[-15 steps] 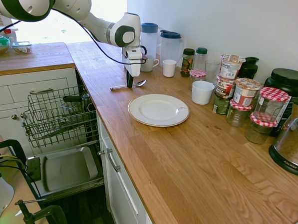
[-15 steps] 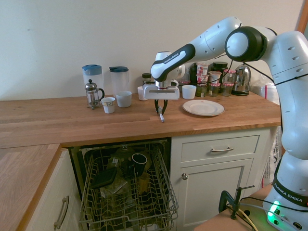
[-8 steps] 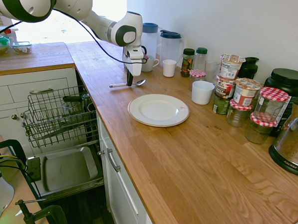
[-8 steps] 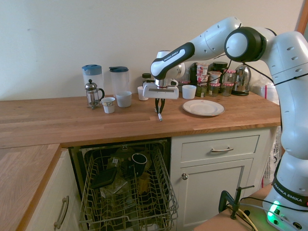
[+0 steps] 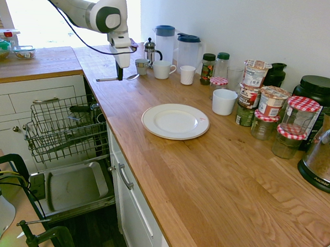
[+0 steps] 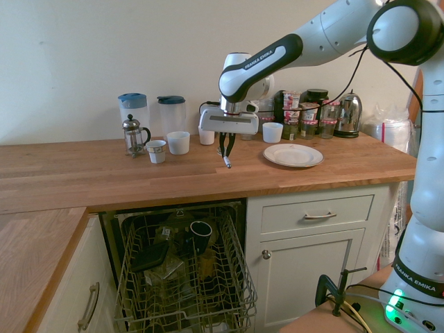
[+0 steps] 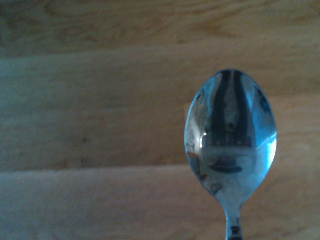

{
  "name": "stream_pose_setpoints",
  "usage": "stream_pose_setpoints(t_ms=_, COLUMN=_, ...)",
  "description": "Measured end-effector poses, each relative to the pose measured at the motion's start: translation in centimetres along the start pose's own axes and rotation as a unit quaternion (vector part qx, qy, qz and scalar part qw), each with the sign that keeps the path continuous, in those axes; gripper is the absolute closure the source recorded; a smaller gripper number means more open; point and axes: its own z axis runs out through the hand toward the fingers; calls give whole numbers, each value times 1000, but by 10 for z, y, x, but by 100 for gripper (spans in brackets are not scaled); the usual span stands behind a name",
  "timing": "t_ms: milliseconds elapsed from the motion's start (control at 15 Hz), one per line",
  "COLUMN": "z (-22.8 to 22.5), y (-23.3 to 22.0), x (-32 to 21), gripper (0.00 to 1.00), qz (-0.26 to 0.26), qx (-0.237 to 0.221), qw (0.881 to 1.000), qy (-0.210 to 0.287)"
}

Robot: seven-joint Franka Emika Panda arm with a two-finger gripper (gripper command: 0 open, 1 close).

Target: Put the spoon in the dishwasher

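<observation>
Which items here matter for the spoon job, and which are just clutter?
Job:
- spoon, held level in the shut pincer above the counter
- dishwasher, open, rack pulled out

Clutter:
- white plate
- two blue-lidded jugs
- French press
- cups
- jars
- kettle

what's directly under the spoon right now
The spoon, clamped level in the shut gripper, hangs clear above the bare wooden countertop. The wrist view shows only wood grain around its bowl; the patch behind the bowl itself is covered.
</observation>
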Motion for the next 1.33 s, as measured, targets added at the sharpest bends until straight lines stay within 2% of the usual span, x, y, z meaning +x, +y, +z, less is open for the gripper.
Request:
stream_pose_setpoints(t_ms=267, z=13, y=47, x=-60, gripper=100, qz=-14, qx=7, qw=1000, qy=9)
stream_pose_setpoints(t_ms=667, z=38, y=66, x=-101, gripper=100, qz=-2, qx=11, qw=1000, qy=17)
stream_pose_setpoints(t_ms=1000, z=76, y=125, x=-154, gripper=100, qz=-3, qx=16, qw=1000, qy=21)
stream_pose_setpoints(t_ms=1333, z=86, y=166, x=-213, gripper=100, qz=-6, qx=22, qw=999, qy=32)
